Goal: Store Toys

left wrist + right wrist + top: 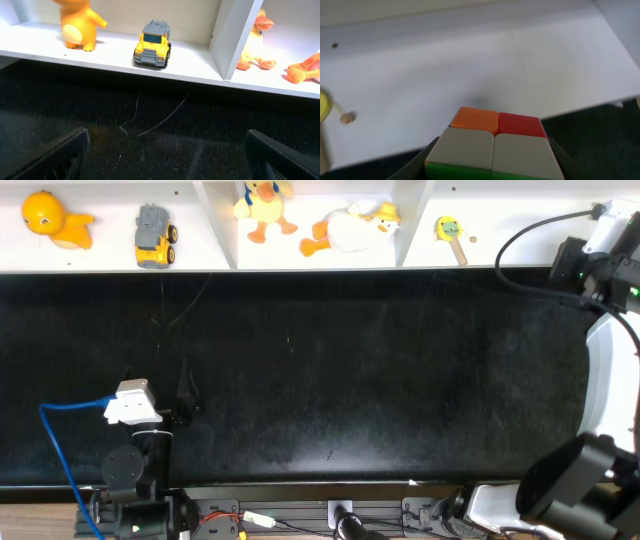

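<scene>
A colour cube (492,142) with orange, red and white faces sits between the fingers of my right gripper (492,162), which is shut on it just in front of the white shelf floor (470,65). In the top view the right arm (600,250) is at the shelf's far right bay. A yellow rattle (452,235) lies in that bay, to the left of the cube. My left gripper (167,155) is open and holds nothing, well above the black table near the front left (186,392), facing a yellow toy truck (152,44).
The white shelf (320,262) runs along the back. It holds an orange duck figure (55,220), the yellow truck (155,237), a plush duck (265,208) and a lying plush duck (350,228). A blue cable (60,445) hangs by the left arm. The black table (350,380) spreads between.
</scene>
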`<act>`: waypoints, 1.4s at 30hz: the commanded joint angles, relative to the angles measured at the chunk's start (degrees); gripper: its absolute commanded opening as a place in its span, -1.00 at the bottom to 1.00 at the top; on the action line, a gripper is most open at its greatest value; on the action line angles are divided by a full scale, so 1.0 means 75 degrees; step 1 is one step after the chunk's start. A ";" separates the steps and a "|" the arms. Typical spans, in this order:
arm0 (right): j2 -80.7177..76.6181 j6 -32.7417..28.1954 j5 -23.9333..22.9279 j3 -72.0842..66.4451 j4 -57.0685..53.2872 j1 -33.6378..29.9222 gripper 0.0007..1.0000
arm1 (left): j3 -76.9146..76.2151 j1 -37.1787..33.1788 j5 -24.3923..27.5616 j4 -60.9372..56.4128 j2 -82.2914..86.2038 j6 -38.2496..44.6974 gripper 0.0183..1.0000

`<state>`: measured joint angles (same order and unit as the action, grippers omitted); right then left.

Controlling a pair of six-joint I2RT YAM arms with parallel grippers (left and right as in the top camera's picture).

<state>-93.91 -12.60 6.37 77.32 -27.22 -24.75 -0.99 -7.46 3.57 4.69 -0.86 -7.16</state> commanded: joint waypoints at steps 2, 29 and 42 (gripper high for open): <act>-0.0356 -0.0119 0.1151 0.0038 0.0988 -0.0233 -0.90 | 0.0073 0.0050 -0.0096 -0.0023 0.0093 -0.0082 1.00; -0.2465 0.0006 0.3404 -0.2556 0.8303 -0.0289 -0.90 | 0.0073 0.0047 -0.0096 -0.0020 0.0093 -0.0082 1.00; -0.2620 0.0286 0.2946 -0.2480 0.8081 -0.0405 0.11 | 0.0073 0.0047 -0.0096 -0.0020 0.0093 -0.0082 1.00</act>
<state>-112.03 -12.49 29.67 58.39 34.61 -27.27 -0.99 -7.46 3.57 4.69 -0.84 -7.16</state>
